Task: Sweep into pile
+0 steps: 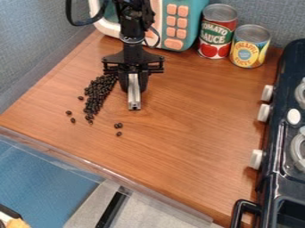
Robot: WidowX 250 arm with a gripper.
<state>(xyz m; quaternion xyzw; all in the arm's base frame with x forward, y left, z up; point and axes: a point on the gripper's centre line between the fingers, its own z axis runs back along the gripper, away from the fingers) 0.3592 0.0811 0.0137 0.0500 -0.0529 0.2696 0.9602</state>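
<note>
Well, the gripper (134,85) pinches a silver bar (134,100) between beans (97,95) and roomy countertop (199,107) (stove (277,133) edging it).

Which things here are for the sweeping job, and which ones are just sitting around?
For the job:
- the little dark beans, some in a long heap, some strays
- the tool
- the silver bar it holds

Just sitting around:
- the red can
- the yellow can
- the teal toy with orange buttons
- the dark stove
</note>
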